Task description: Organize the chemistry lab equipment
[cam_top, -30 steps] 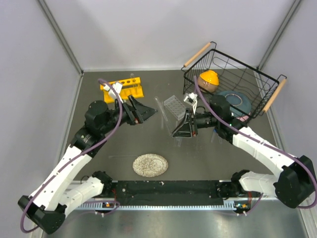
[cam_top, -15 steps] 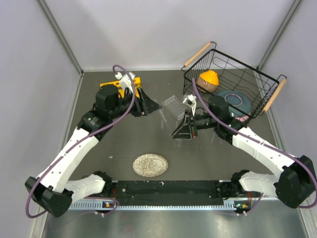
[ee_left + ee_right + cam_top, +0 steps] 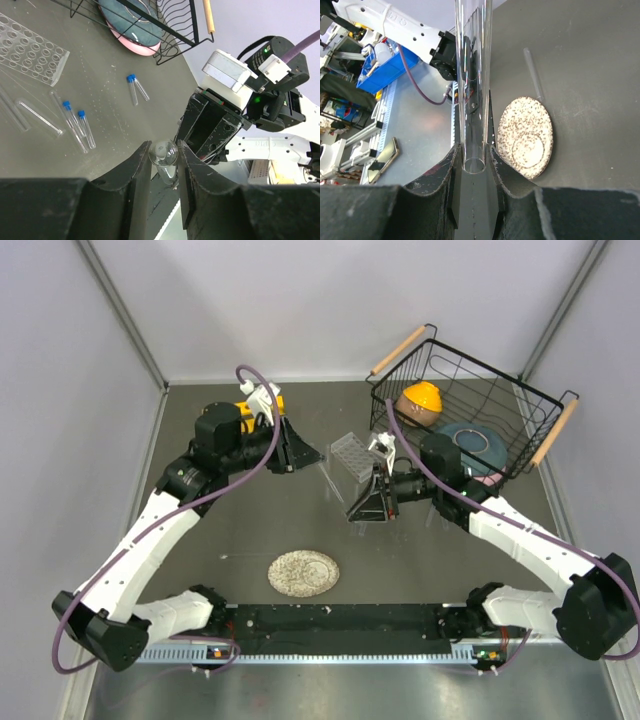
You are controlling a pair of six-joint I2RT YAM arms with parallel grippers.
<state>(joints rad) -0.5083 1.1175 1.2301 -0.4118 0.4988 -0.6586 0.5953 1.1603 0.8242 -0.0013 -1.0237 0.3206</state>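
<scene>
A thin clear test tube [image 3: 163, 152] hangs in the air between both arms. My left gripper [image 3: 164, 146] is shut on its rounded end, and the tube runs away toward my right gripper [image 3: 210, 130]. In the right wrist view my right gripper [image 3: 473, 150] is shut on the open end of the test tube [image 3: 472, 75]. From above, the left gripper [image 3: 312, 455] and right gripper [image 3: 362, 505] meet mid-table. Blue-capped vials [image 3: 86, 129] and loose tubes [image 3: 37, 116] lie flat by the clear grid rack [image 3: 352, 452]. The yellow rack [image 3: 274, 400] is mostly hidden behind the left arm.
A black wire basket [image 3: 470, 390] with wooden handles stands at the back right, holding an orange object [image 3: 421, 400] and a teal dish [image 3: 470, 440]. A speckled plate [image 3: 303, 573] lies near the front. Another tube [image 3: 532, 72] lies on the table beside that plate.
My left arm swung right and back to the tube held by the right gripper, and its jaws narrowed from wide open onto the rounded end. The right arm stayed put.
</scene>
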